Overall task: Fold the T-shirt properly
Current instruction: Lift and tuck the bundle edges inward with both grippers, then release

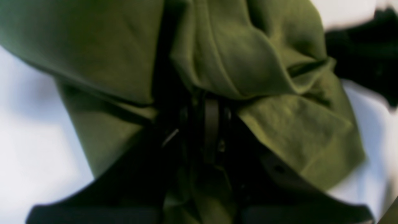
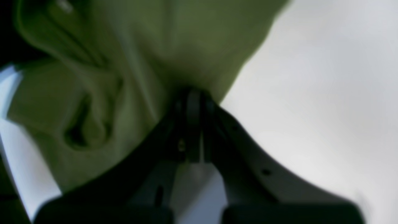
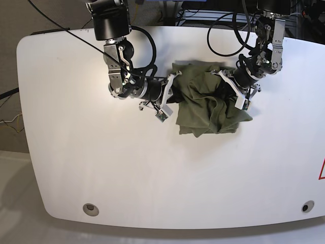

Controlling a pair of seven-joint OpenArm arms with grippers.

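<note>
Claws: left claw [image 1: 211, 124], right claw [image 2: 194, 118] each pinch T-shirt [image 3: 208, 99]; bunching visible from all views.

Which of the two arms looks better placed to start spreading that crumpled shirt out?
Probably either: left gripper and right gripper each pinch an opposite side of the T-shirt, still bunched.

An olive-green T-shirt [image 3: 205, 104] lies bunched and creased on a white table [image 3: 101, 162], stretched between the right gripper [image 3: 175, 86] and left gripper [image 3: 228, 84], each pinching a gathered edge, loose folds sagging below both.
</note>
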